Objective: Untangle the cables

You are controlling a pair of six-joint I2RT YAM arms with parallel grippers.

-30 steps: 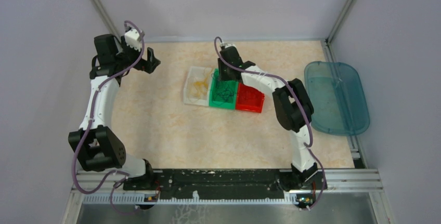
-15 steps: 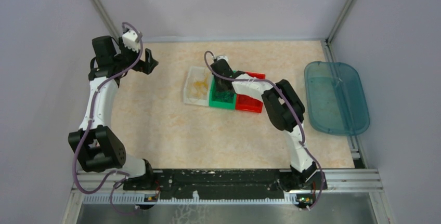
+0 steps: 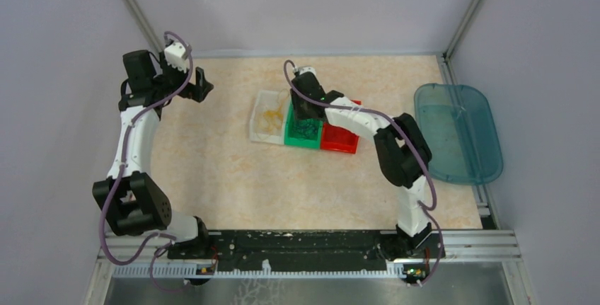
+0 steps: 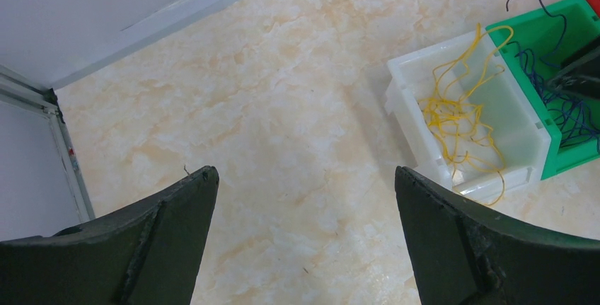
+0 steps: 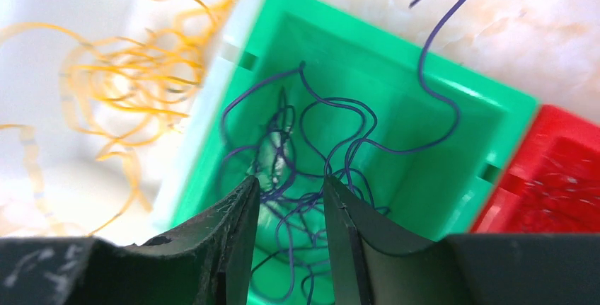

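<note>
Purple-black cables lie heaped in the green bin, and yellow cables in the white bin beside it, apparently sorted by colour. The right fingers hang over the purple heap, narrowly parted around loose strands, probably letting go. The left fingers stand wide over bare tabletop, out of the way.

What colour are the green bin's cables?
Dark purple; the cables show best in right wrist view.

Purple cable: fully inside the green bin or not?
Partly out: one end of the purple cable arcs over the green bin rim.
</note>
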